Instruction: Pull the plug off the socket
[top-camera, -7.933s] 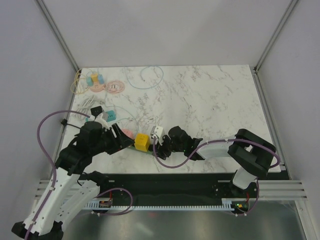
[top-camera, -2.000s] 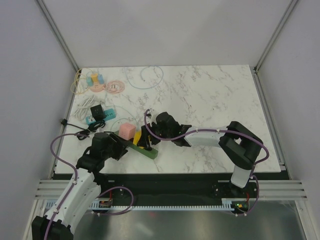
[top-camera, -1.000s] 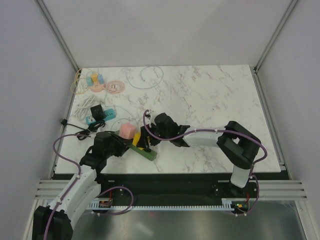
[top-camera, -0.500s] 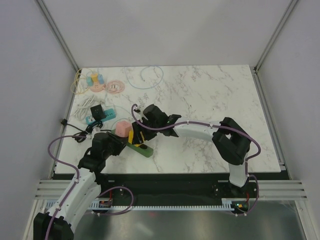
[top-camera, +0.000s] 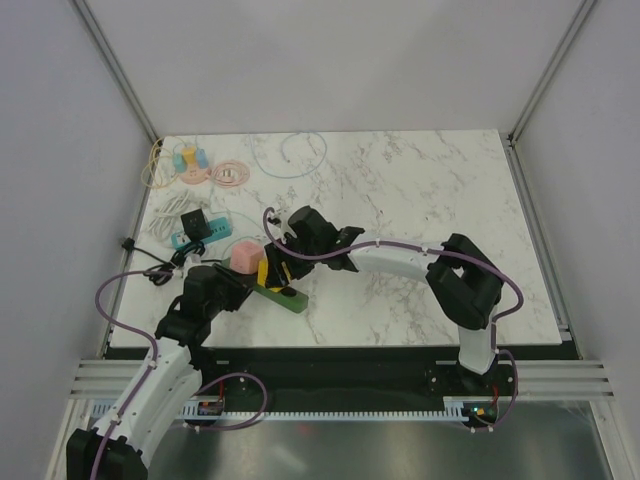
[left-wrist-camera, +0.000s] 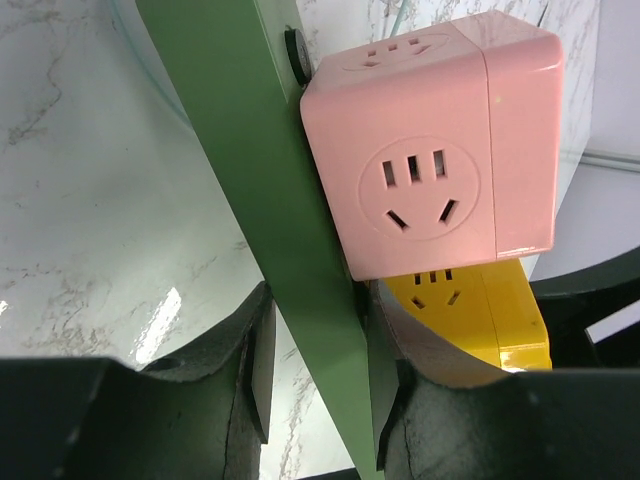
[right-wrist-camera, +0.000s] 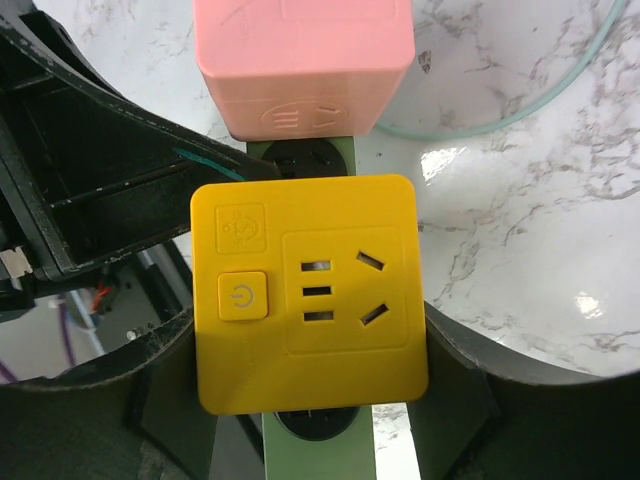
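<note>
Squarely between the fingers of the right tool (right-wrist-camera: 310, 360) sits the yellow plug (right-wrist-camera: 310, 290), which is gripped on its two opposite sides. It is seated on the face of the green socket strip (left-wrist-camera: 235, 120), just beside the pink plug (right-wrist-camera: 300, 60). The strip's long axis is seen running up and down the right wrist view, and the right tool's fingers are set across it. Any pull is therefore judged to go straight off the strip's face, towards that tool's wrist. The left tool (left-wrist-camera: 320, 350) is closed on the strip's socket face and back, between the two plugs, so the strip is braced right beside the yellow plug. Of the two arms, only the right is placed on the plug.

The pins and the seam between yellow plug and strip are hidden under the cube, so how deeply it is seated cannot be told. In the left wrist view the yellow plug is largely covered by the pink one. From above, whether the strip touches the desk (top-camera: 430, 200) cannot be made out.
</note>
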